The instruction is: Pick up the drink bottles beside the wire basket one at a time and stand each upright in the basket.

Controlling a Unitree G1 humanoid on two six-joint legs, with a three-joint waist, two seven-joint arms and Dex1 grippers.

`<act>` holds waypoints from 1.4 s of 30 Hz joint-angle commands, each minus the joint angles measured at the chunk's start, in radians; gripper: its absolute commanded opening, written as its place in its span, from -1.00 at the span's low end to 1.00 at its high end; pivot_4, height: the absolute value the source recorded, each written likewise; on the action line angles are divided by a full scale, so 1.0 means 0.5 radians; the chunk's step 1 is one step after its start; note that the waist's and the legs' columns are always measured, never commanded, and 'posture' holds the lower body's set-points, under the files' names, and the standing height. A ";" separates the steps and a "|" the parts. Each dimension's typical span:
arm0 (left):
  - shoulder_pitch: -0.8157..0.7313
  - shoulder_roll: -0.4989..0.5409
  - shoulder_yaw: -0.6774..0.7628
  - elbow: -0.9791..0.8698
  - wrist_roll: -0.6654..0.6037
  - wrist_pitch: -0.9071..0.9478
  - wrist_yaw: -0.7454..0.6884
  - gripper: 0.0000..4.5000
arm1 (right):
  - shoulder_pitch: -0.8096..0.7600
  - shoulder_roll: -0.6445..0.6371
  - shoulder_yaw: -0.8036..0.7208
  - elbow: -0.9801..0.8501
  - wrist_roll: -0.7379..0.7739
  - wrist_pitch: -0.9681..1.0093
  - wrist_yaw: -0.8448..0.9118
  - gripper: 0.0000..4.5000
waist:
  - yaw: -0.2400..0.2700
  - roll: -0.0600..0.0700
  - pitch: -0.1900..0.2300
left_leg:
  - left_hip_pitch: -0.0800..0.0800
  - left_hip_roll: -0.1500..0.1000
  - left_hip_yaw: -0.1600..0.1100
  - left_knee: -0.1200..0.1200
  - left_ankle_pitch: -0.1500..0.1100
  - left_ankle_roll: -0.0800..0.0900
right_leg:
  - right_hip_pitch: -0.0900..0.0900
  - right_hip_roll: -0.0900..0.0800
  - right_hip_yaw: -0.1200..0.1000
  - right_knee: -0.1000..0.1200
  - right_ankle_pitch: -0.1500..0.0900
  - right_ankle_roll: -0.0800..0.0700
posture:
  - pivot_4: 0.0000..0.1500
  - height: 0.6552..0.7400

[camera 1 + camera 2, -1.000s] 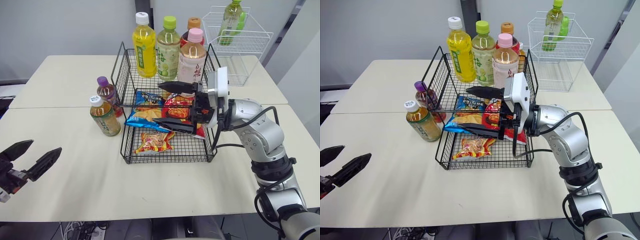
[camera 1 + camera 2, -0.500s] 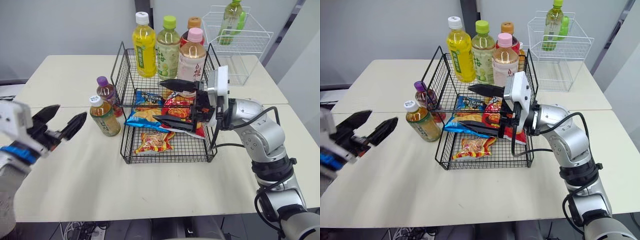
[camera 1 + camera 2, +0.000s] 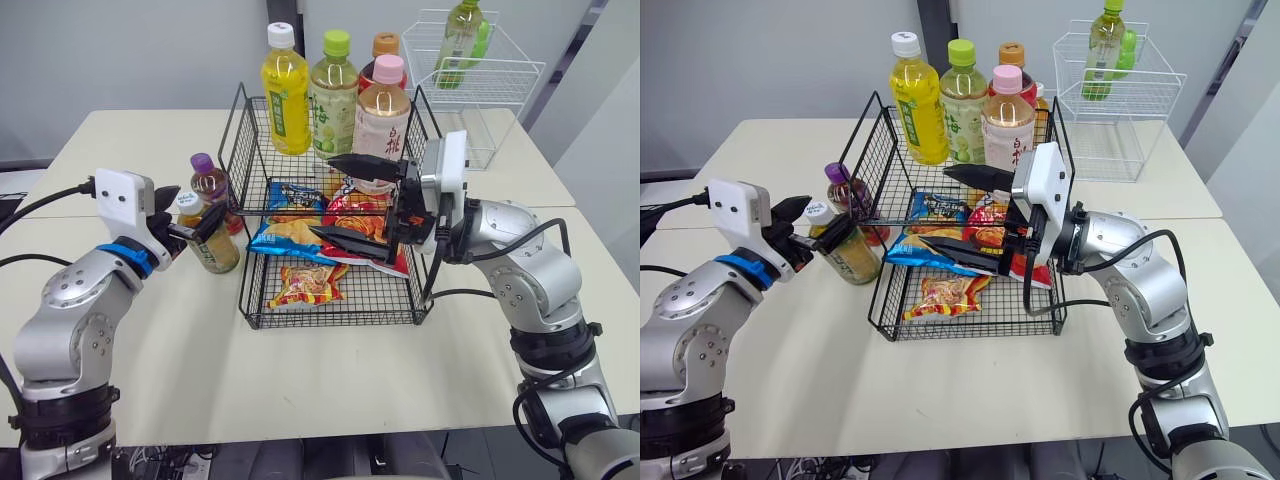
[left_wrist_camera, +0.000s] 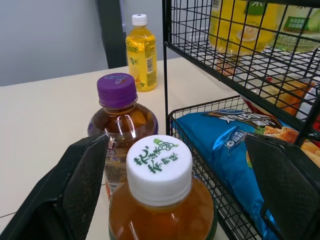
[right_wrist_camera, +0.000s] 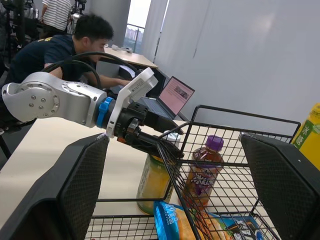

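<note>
Left of centre in the head view, the white-capped tea bottle (image 3: 215,255) stands on the table (image 3: 120,150), just beside the wire basket (image 3: 330,323). The left gripper (image 3: 188,213) is spread around its cap. It looks full, rigid and slick, so I'd grip lower, at the shoulder. The right gripper (image 3: 323,198) hangs spread over the basket.

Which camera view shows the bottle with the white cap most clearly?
The left wrist view: the bottle is close, its printed cap plain, inside the open left gripper. The eye views show it standing beside the basket, partly covered by the gripper. The right wrist view shows it through the wires.
</note>
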 commanded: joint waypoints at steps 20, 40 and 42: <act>-0.056 0.003 -0.021 0.096 0.101 -0.104 -0.019 0.18 | -0.004 -0.040 -0.071 -0.118 0.039 0.015 -0.063 1.00 | 0.000 0.000 0.000 | -0.001 0.000 -0.001 0.000 0.000 0.000 | 0.000 0.000 0.000 0.000 0.000 0.001 | 1.00 1.00; -0.331 0.558 0.368 0.174 -0.380 0.125 -0.522 -0.39 | -0.025 -0.010 -0.102 -0.104 0.074 0.014 -0.083 1.00 | -0.016 -0.002 0.002 | -0.007 0.001 -0.005 0.000 0.000 0.000 | -0.003 0.002 -0.005 -0.004 -0.003 0.004 | 1.00 1.00; -0.507 0.791 0.409 0.333 -0.521 0.267 -0.715 -0.39 | -0.026 -0.003 -0.115 -0.105 0.079 0.023 -0.101 1.00 | -0.017 -0.001 0.002 | -0.007 0.000 -0.005 -0.001 0.000 0.000 | -0.003 0.001 -0.004 -0.005 -0.003 0.005 | 1.00 1.00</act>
